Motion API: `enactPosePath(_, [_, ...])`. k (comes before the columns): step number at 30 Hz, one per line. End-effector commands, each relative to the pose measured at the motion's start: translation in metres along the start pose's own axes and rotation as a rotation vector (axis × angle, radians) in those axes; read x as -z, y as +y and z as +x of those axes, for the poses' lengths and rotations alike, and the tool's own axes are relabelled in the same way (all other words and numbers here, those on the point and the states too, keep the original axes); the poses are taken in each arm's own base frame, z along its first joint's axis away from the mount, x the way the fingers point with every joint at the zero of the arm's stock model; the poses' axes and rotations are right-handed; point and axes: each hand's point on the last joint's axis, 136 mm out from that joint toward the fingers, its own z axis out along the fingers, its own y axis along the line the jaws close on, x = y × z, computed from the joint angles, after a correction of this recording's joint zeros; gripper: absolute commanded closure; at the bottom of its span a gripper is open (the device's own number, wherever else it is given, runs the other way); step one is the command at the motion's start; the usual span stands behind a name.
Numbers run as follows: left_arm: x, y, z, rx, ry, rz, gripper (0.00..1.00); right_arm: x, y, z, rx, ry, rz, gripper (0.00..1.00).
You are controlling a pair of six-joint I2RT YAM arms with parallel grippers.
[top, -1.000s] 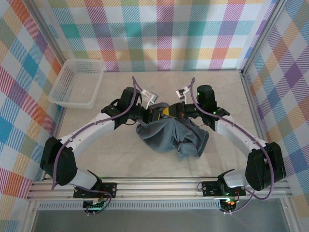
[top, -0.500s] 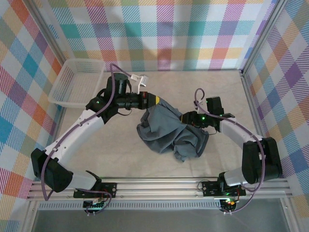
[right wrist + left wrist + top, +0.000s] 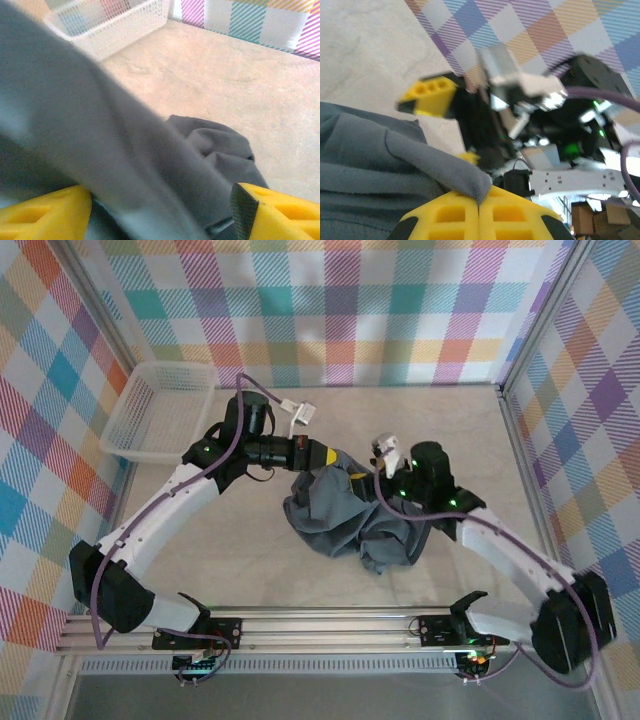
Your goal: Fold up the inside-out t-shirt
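Standing here watching this rig: over on the far left a white basket (image 3: pixel 160 412) is sitting by the plaid wall (image 3: pixel 330 310), well apart from everything else; moving in, the left arm (image 3: pixel 165 505) is stretching out across the table (image 3: pixel 230 560), and the left gripper (image 3: pixel 332 456) is pressing its yellow fingers (image 3: pixel 452 215) tight together, pinching a fold of the t-shirt (image 3: pixel 345 525) right at the cloth's far edge; in the left wrist view a little grey tab of fabric is getting squeezed right where the two pads are meeting; the shirt itself is lying bunched and wrinkled in the middle of the table, between the two arms, plain slate blue-grey; just right of the left gripper, the right gripper (image 3: pixel 366 480) is hanging at the shirt's upper right edge with its jaws standing wide apart; in the right wrist view the cloth is draping across the gap between its two fingers, but they aren't clamping it, so it's not gripping anything; the two grippers are sitting near each other over the shirt's far edge, and I can't tell if they're touching.
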Motion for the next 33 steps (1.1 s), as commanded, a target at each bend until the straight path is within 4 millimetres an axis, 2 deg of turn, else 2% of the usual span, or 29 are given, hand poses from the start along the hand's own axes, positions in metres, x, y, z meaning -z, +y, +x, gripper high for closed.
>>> enactPosePath(1, [0.012, -0.024, 0.001, -0.123, 0.023, 0.068, 1.0, -0.012, 0.02, -0.001, 0.137, 0.061, -0.147, 0.27])
enactPosePath(3, [0.015, -0.026, 0.004, -0.153, 0.03, 0.071, 1.0, -0.022, 0.039, 0.016, 0.11, 0.143, -0.261, 0.29])
enactPosePath(5, [0.016, -0.024, 0.008, -0.174, 0.041, 0.052, 1.0, -0.028, 0.052, 0.03, 0.102, 0.208, -0.307, 0.35])
enactPosePath(6, [0.017, -0.018, 0.01, -0.184, 0.044, 0.014, 1.0, -0.027, 0.054, 0.03, 0.075, 0.212, -0.311, 0.46])
enactPosePath(8, [0.021, 0.008, 0.013, -0.183, 0.046, -0.129, 1.0, -0.018, 0.057, 0.019, 0.032, 0.166, -0.313, 0.68])
enactPosePath(10, [0.032, 0.053, 0.017, -0.134, 0.045, -0.352, 1.0, -0.002, 0.063, 0.002, 0.003, 0.079, -0.314, 0.92])
enactPosePath(11, [0.038, 0.071, 0.019, -0.107, 0.052, -0.426, 1.0, 0.007, 0.065, -0.005, -0.011, 0.043, -0.316, 1.0])
enactPosePath(13, [0.044, 0.096, 0.027, -0.056, 0.077, -0.48, 1.0, 0.024, 0.066, -0.018, -0.034, -0.02, -0.299, 1.0])
enactPosePath(17, [0.039, 0.116, 0.038, -0.035, 0.093, -0.495, 1.0, 0.051, 0.069, -0.042, -0.096, -0.128, -0.314, 1.0])
enactPosePath(21, [0.021, 0.113, 0.05, 0.004, 0.145, -0.384, 1.0, 0.05, 0.062, -0.039, -0.114, -0.14, -0.273, 1.0])
enactPosePath(23, [0.019, 0.126, 0.057, 0.033, 0.153, -0.425, 1.0, 0.046, 0.063, -0.038, -0.134, -0.125, -0.284, 1.0])
enactPosePath(24, [0.022, 0.136, 0.061, 0.052, 0.155, -0.477, 0.95, 0.045, 0.063, -0.041, -0.157, -0.124, -0.292, 1.0])
enactPosePath(26, [0.029, 0.15, 0.065, 0.079, 0.144, -0.564, 0.7, 0.041, 0.063, -0.051, -0.211, -0.134, -0.309, 1.0])
enactPosePath(28, [0.03, 0.143, 0.062, 0.072, 0.077, -0.547, 0.57, 0.038, 0.063, -0.059, -0.249, -0.153, -0.327, 1.0])
enactPosePath(29, [0.029, 0.133, 0.057, 0.054, 0.021, -0.52, 0.53, 0.036, 0.062, -0.061, -0.264, -0.153, -0.322, 1.0])
enactPosePath(31, [0.023, 0.112, 0.056, -0.014, -0.044, -0.509, 0.52, 0.031, 0.056, -0.059, -0.275, -0.142, -0.297, 1.0])
enactPosePath(33, [0.015, 0.093, 0.064, -0.154, -0.07, -0.572, 0.51, 0.027, 0.052, -0.056, -0.283, -0.122, -0.273, 1.0])
